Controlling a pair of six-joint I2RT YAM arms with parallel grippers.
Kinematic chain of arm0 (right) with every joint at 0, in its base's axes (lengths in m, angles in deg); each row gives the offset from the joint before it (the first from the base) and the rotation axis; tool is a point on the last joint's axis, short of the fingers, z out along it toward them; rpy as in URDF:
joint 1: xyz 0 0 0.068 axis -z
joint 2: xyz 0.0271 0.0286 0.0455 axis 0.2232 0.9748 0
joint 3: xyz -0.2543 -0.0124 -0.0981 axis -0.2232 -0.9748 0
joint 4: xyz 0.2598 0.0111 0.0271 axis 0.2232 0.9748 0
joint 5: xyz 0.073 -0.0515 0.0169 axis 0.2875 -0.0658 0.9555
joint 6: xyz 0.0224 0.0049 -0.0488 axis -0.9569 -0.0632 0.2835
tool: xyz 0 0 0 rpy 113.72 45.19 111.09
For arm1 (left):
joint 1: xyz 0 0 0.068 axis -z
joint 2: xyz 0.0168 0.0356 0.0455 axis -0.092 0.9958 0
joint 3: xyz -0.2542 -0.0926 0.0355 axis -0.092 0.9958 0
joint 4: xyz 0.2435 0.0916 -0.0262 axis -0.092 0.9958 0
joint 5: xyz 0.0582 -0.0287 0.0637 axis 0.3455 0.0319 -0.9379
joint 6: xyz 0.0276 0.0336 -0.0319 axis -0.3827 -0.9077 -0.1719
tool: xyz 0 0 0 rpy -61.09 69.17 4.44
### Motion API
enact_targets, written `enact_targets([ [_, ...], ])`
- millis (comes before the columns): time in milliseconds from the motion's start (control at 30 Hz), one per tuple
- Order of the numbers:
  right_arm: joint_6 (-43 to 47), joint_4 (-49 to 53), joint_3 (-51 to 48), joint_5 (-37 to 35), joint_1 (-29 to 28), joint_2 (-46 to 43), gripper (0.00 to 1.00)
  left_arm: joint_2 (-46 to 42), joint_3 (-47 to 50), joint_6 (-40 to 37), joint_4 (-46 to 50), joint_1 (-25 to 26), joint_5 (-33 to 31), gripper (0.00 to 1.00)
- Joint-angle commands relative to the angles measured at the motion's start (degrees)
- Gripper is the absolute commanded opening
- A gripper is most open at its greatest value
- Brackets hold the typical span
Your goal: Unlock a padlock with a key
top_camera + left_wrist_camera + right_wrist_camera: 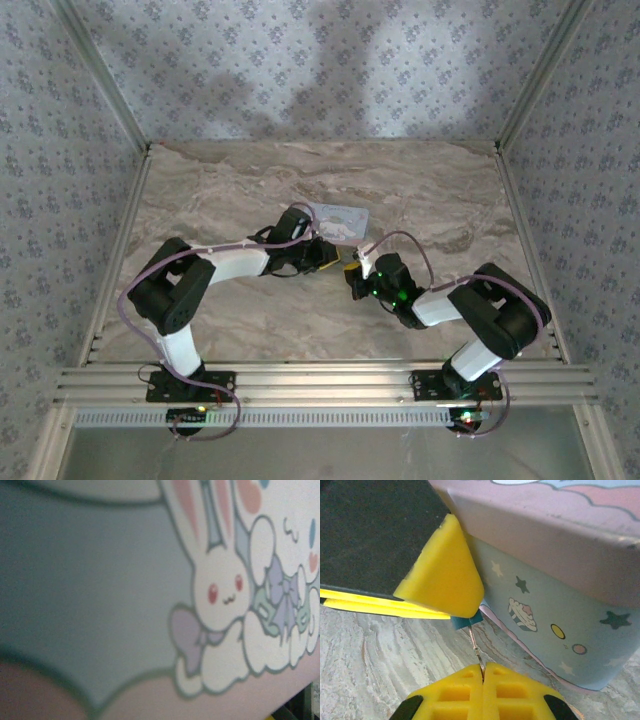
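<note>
- Right gripper (482,677): clenched on the thin key (476,647), whose tip meets the teal padlock (466,621) at twelve o'clock.
- Left gripper (325,257): covers the padlock, but its grip cannot be told.
- Risk: an off-axis push may bend the key or make it slip.

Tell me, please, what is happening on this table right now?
Both arms meet beside a pastel tin. The right tool is shut on a thin metal key, whose tip reaches a small teal piece, likely the padlock, tucked under the left tool. Whether the lock is open cannot be seen.
</note>
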Motion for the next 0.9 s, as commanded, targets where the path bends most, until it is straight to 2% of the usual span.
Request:
enact_targets([
  [0, 2.10, -6.06, 1.50, 0.77, 0.21, 0.44, 0.00, -2.26, -2.13, 0.76, 2.06, 1.11, 3.84, 0.19],
  [867, 4.97, -11.13, 3.99, 2.50, 2.18, 2.09, 0.00, -2.35, -4.11, 0.30, 5.33, 1.75, 4.76, 0.19],
])
